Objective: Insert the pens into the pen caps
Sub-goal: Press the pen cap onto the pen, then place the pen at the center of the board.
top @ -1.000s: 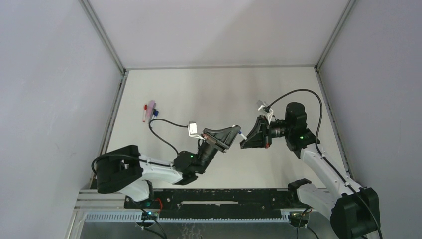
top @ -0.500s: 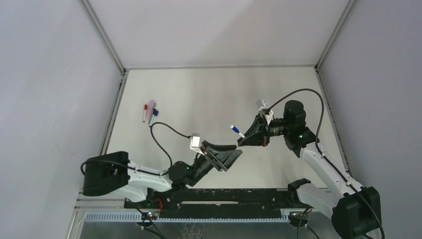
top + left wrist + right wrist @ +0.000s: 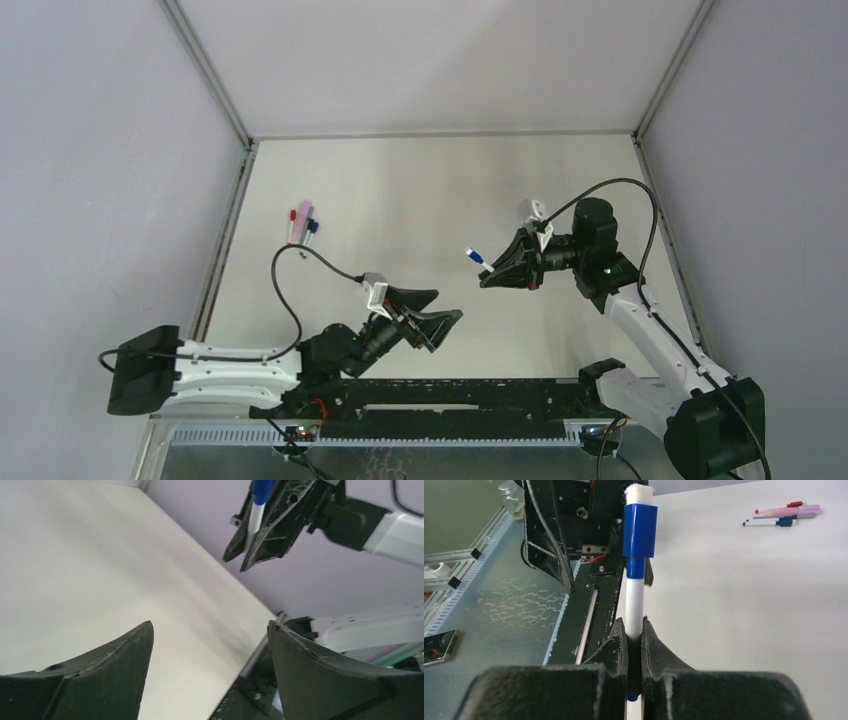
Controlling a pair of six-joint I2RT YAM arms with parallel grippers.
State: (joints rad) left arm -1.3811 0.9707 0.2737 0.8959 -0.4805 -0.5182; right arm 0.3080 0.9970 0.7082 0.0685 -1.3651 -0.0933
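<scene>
My left tool [image 3: 449,303] has just released and drawn back. My right tool [image 3: 486,279] grasps the thin blue-and-white plastic pen [image 3: 634,597] above the table [image 3: 400,190], short blue cap [image 3: 640,524] on; this pen seems finished.

Several pens [image 3: 301,222] are lying together on the surface [image 3: 420,180] at ten o'clock. Another pen [image 3: 476,259] is sitting between the right fingers [image 3: 512,268] near the centre; the left fingers [image 3: 415,297] are hovering apart at seven o'clock from it.

Pens [image 3: 302,221] crowd the table's [image 3: 420,180] left edge; the right gripper [image 3: 486,281] and its pen [image 3: 474,258] hang mid-table; far side open.
</scene>
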